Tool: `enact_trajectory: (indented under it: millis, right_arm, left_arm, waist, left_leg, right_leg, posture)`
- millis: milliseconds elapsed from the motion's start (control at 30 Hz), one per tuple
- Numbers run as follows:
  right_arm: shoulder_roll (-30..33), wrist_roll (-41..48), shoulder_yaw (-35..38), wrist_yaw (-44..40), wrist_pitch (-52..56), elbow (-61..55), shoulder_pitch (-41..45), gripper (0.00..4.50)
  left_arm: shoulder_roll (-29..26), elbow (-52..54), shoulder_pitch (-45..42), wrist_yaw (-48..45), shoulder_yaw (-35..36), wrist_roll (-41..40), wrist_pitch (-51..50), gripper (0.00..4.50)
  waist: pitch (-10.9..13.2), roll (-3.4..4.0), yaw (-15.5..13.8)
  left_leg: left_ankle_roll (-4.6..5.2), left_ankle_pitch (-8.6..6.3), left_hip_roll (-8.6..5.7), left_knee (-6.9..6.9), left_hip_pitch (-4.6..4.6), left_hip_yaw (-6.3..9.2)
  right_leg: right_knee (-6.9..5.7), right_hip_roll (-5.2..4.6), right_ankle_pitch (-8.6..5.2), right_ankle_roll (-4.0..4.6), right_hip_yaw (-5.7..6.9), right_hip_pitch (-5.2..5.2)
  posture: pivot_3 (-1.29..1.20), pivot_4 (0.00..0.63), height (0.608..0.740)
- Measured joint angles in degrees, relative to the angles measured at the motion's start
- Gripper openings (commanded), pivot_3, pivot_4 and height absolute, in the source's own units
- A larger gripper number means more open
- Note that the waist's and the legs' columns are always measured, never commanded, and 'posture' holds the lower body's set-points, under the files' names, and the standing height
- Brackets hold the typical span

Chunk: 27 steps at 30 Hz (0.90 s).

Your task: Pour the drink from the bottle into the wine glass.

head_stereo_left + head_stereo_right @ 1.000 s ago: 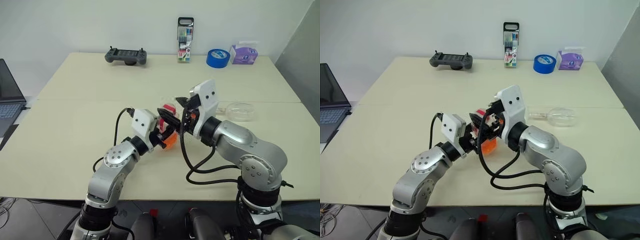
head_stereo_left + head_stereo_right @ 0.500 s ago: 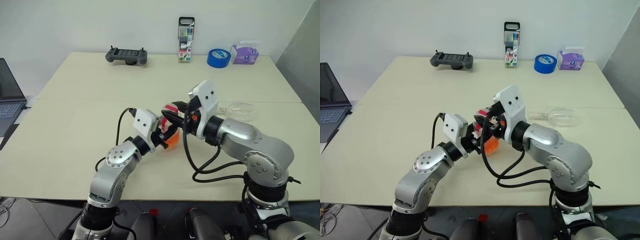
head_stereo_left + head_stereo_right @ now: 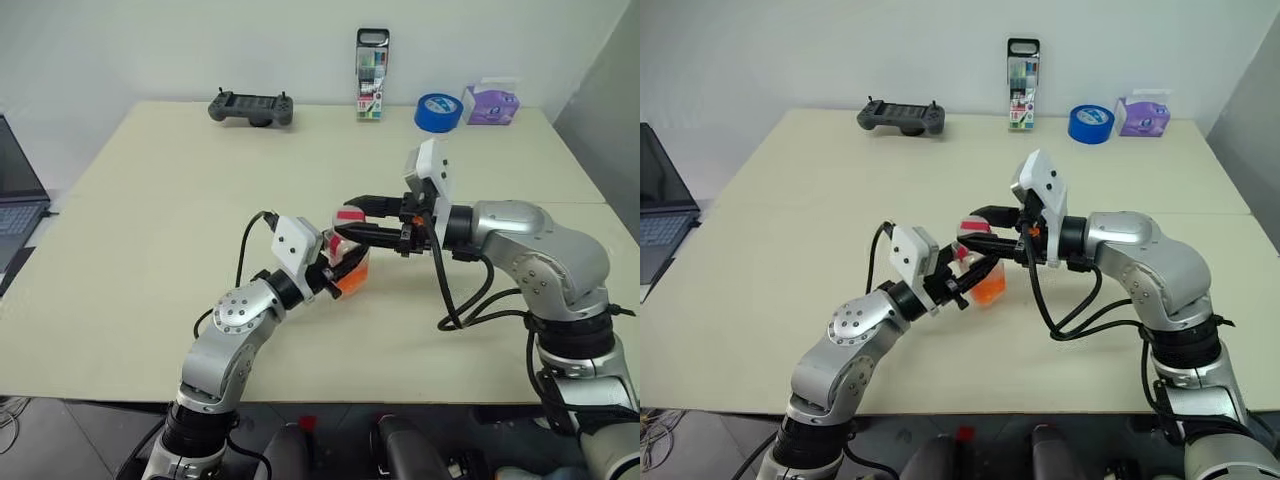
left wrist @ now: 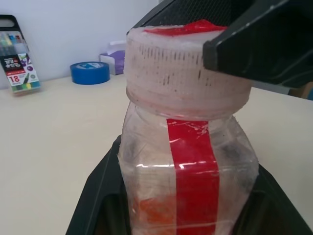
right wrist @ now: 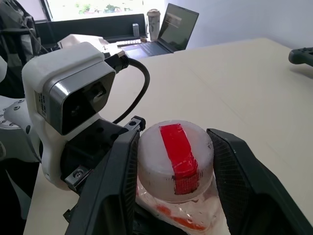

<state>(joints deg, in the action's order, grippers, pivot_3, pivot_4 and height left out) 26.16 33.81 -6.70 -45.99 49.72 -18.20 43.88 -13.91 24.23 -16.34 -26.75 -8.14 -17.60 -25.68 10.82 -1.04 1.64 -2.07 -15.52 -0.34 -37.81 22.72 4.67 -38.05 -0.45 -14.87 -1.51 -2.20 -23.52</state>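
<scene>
The left gripper (image 3: 958,283) was clamped on the body of the bottle (image 3: 983,277), holding it above the tabletop (image 3: 790,230) near the middle, toward the front edge. The right gripper (image 5: 172,161) straddled the cap (image 5: 174,166), one finger either side; whether the fingers (image 5: 117,176) pressed it or stood just clear could not be told.

Risks, as judged:
- Cap slip: a partial grip could turn without unscrewing.
- Bottle twist in the left grip: torque on the cap could rotate the body and spill the drink (image 3: 989,291).

Count: one bottle, one cap, two grippers. Along the far edge: one controller (image 3: 902,116), one marker pack (image 3: 1022,85), one tape roll (image 3: 1090,124), one tissue box (image 3: 1142,114).
</scene>
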Motion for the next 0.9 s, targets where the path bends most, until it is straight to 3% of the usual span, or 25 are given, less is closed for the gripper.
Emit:
enact_trajectory:
  millis: [133,533,900]
  right_arm:
    - [-1.7,0.2,0.3,1.3,0.7,-0.9,0.0,4.27]
    - [-13.9,-3.5,1.3,30.4,15.5,-18.7,-3.7,4.28]
    - [-20.7,-5.6,0.9,42.0,24.4,-22.3,-5.1,4.28]
  left_arm:
    - [0.2,-0.2,-0.2,1.2,0.8,0.3,0.0,1.80]
    - [0.5,-2.9,-1.3,1.1,1.2,1.0,0.1,1.80]
    - [0.8,-4.5,-2.0,0.9,0.5,1.4,1.1,1.80]
  waist:
    - [0.0,0.00,-0.1]
    - [0.0,0.00,-0.1]
    - [0.0,0.01,0.0]
  left_leg:
    - [-0.01,0.00,-0.18,-0.02,0.06,-0.04]
    - [-0.06,0.03,-0.18,-0.02,0.09,0.03]
    - [-0.04,0.02,-0.16,-0.04,0.07,0.03]
  right_leg:
    - [0.06,-0.40,0.02,-0.02,-0.02,-0.05]
    - [-0.03,-0.44,0.02,-0.02,-0.04,-0.13]
    - [-0.08,-0.40,0.02,-0.02,-0.02,-0.14]
  posture:
    - [0.00,0.150,0.740]
    - [0.00,0.150,0.740]
    - [0.00,0.150,0.740]
